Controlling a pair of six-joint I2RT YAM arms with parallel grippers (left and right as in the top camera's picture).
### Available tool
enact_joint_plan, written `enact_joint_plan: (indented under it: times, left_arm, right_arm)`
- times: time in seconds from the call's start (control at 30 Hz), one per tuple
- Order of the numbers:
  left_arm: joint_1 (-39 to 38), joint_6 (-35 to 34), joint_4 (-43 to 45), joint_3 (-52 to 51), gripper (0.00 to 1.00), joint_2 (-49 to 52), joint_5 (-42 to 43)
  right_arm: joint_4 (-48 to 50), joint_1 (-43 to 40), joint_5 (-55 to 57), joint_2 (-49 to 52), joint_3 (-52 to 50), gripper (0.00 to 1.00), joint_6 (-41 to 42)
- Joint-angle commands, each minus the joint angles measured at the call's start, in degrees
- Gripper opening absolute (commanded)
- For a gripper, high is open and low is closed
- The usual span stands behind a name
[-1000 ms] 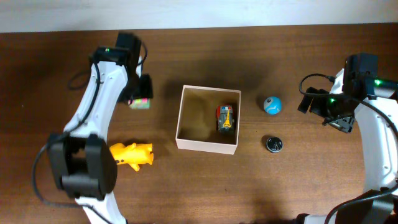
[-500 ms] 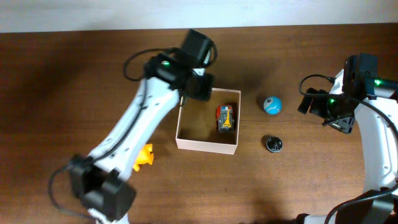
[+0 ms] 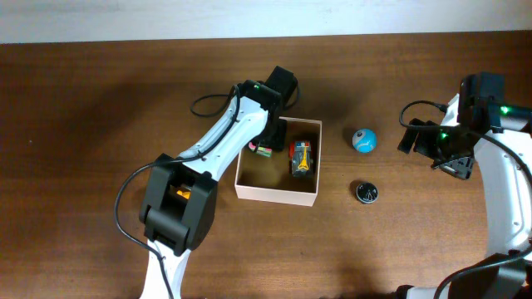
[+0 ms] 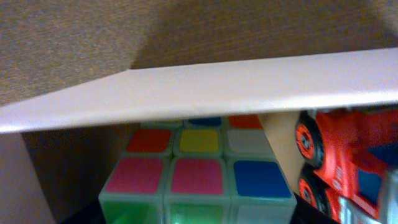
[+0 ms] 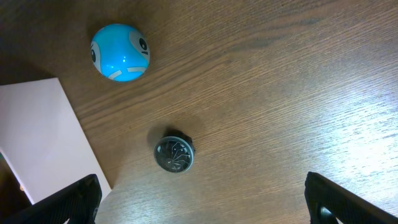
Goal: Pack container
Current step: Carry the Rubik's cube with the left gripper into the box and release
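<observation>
The container [image 3: 277, 192] is a shallow white-walled box with a tan inside, at the table's middle. A red and yellow toy truck [image 3: 302, 158] lies in its right half. My left gripper [image 3: 267, 146] is shut on a coloured puzzle cube [image 3: 263, 150] and holds it inside the container's far-left corner. In the left wrist view the cube [image 4: 198, 177] sits just behind the white wall [image 4: 217, 87], with the truck [image 4: 348, 162] to its right. My right gripper [image 3: 440, 156] is open and empty, right of a blue ball [image 3: 363, 140].
A dark round disc [image 3: 366, 192] lies right of the container, below the ball. A yellow toy [image 3: 178, 191] is mostly hidden under the left arm. The right wrist view shows the ball [image 5: 120, 53], the disc [image 5: 174, 153] and the container's corner [image 5: 43, 143].
My left gripper took the cube from the table left of the container, carried it right and lowered it into the container's far-left corner. The right arm has not moved.
</observation>
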Motion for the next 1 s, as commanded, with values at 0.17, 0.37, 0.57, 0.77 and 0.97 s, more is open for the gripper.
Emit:
enact_joint_plan:
  times: [0.17,0.37,0.57,0.77,0.97]
  left_arm:
    - [0.3,-3.2,-1.1,1.5,0.7,-0.1,-2.4]
    - [0.0,-3.3,-6.3,8.1,0.66,-0.1,-1.3]
    - [-1.6,-3.3,-17.7,17.5,0.52,-0.2,0.2]
    - [-1.5,-3.3,-30.9,29.2,0.66,-3.0,-10.3]
    - [-1.0,-0.9,-34.8,31.9,0.76,-10.8,-13.8]
  right_arm:
    - [-0.2,-0.3,0.7,0.3,0.9,0.99,0.0]
    - [-0.2,-0.3,0.7,0.3,0.9,0.99,0.0]
    - [-0.4,-0.3,0.7,0.3,0.9,0.99,0.0]
    - [-0.3,-0.3,0.7,0.3,0.9,0.99,0.0]
    - [-0.4,-0.3,0.7,0.3,0.9,0.99,0.0]
